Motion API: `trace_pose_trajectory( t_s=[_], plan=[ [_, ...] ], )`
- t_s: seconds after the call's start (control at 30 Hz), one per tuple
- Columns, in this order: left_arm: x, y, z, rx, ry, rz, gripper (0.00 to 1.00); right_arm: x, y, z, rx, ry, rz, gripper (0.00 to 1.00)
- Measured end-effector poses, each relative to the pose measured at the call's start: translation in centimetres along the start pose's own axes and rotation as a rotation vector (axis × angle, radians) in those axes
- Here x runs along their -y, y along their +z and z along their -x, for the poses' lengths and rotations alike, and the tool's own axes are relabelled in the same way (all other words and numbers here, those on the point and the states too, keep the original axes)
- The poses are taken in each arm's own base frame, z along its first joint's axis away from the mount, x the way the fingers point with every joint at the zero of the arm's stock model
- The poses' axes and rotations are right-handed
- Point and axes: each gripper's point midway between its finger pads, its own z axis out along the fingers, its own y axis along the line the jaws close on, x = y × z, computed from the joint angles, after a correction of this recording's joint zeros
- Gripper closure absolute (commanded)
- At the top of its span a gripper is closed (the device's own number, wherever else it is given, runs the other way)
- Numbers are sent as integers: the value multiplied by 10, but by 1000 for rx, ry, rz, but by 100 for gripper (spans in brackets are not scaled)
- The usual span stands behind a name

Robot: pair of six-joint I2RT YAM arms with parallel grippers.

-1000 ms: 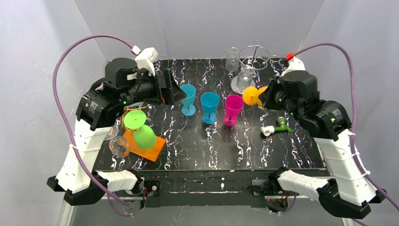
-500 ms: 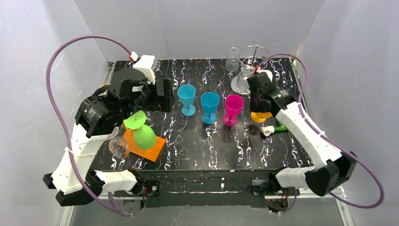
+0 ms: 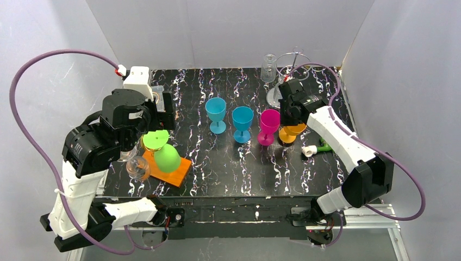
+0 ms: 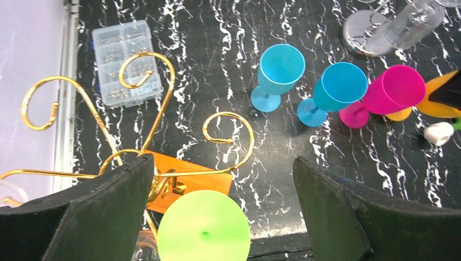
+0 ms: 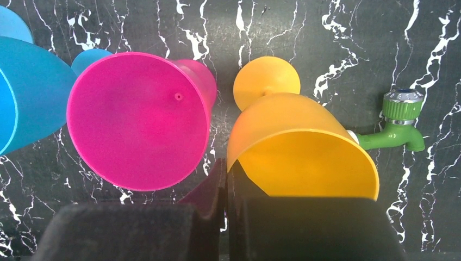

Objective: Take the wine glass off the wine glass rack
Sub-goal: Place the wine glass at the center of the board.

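Top external view shows the right gripper (image 5: 225,173) clenched on the rim of the orange glass (image 3: 293,132), about upright on the desk (image 3: 239,163) at 3 o'clock from the pink glass (image 3: 270,120). The left gripper (image 4: 222,163), spread open, hovers above the gold rack (image 4: 187,173); the green glass (image 4: 204,231) hangs at its 6 o'clock.
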Motion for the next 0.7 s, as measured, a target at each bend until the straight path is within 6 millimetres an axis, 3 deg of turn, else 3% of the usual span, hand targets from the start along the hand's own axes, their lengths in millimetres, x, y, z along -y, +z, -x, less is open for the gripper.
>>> trace_pose_trajectory(
  t_s=[0.37,0.5,0.7],
  plan=[
    [-19,-6,6,27,12,82,2,0,10,-8,-40,-18,-8,97],
    [-22,-6,4,19,22,103,2,3,14,-15,-60,-33,-17,88],
    [-23,-4,2,4,30,111,2,6,17,-18,-70,-40,-25,67]
  ],
)
